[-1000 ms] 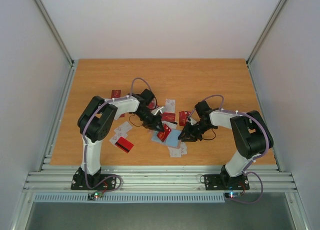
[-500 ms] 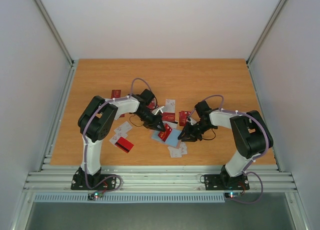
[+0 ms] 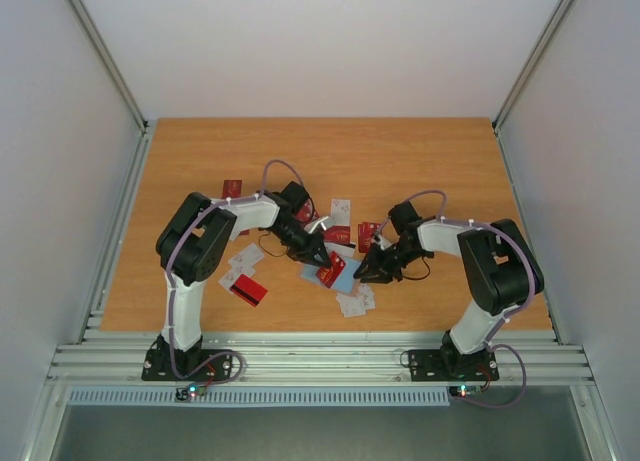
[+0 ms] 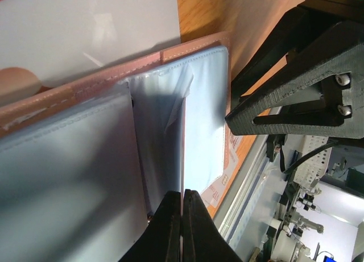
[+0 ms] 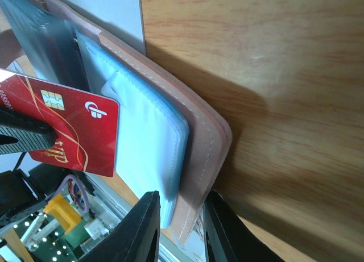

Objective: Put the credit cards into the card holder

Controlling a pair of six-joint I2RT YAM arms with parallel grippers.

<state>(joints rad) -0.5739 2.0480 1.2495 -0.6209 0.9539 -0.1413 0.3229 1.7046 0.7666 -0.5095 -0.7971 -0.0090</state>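
Wooden table (image 3: 420,151) bears card holder (image 5: 200,138); left jaws pinch red card (image 5: 74,131)

Bright even overhead light, soft shadows, wrist close-ups mostly sharp, white glare

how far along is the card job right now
Nothing visibly pocketed yet. In hand: the right gripper clamps the open card holder by its edge while the left gripper holds a red card at its pockets. Left: seating that card, then the loose cards around it.
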